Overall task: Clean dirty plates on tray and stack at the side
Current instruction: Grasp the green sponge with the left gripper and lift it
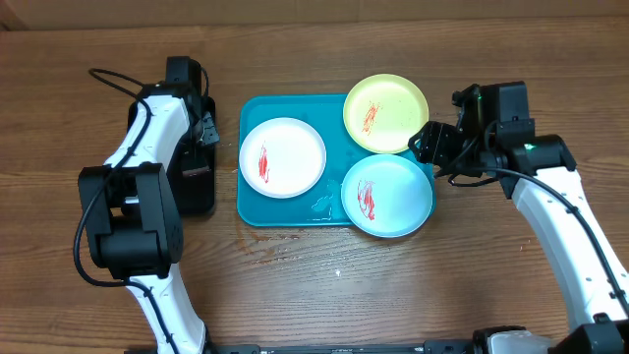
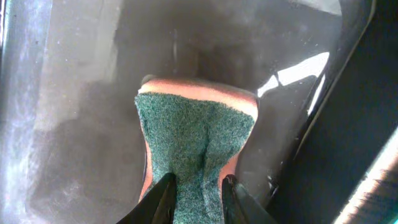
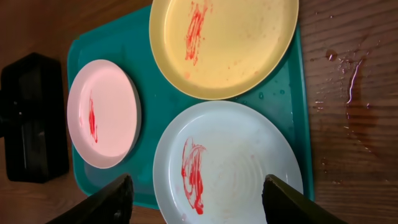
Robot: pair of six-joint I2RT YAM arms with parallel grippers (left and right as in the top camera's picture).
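Overhead view of a wooden table. A teal tray (image 1: 254,211) lies at the centre of the frame with three plates on it: a white plate (image 1: 282,157) on its left half, a yellow plate (image 1: 385,113) at its upper right and a mint plate (image 1: 386,195) at its lower right. Each plate is marked with a red smear, and none has been stacked at the side.

At the left of the frame, the left gripper (image 2: 196,190) is lowered into a black tray (image 1: 201,192) just beside the teal one. In the left wrist view its jaws are seen pinched on one end of a sponge (image 2: 196,134), with the green scouring face towards the camera and the orange body behind. Whether the far end touches the wet grey floor cannot be told.

The right gripper (image 3: 198,183) is held at the tray's right edge, near where the yellow and mint plates meet. Its jaws are spread wide with nothing between them.

The step in hand is judged to be fetching the sponge. Because the sponge is gripped near one end, it should be raised straight up, clear of the black tray's wall, before being carried right to the white plate. The green face is best turned down onto the smear. The plate may need to be steadied at its rim so it is not pushed along the tray.
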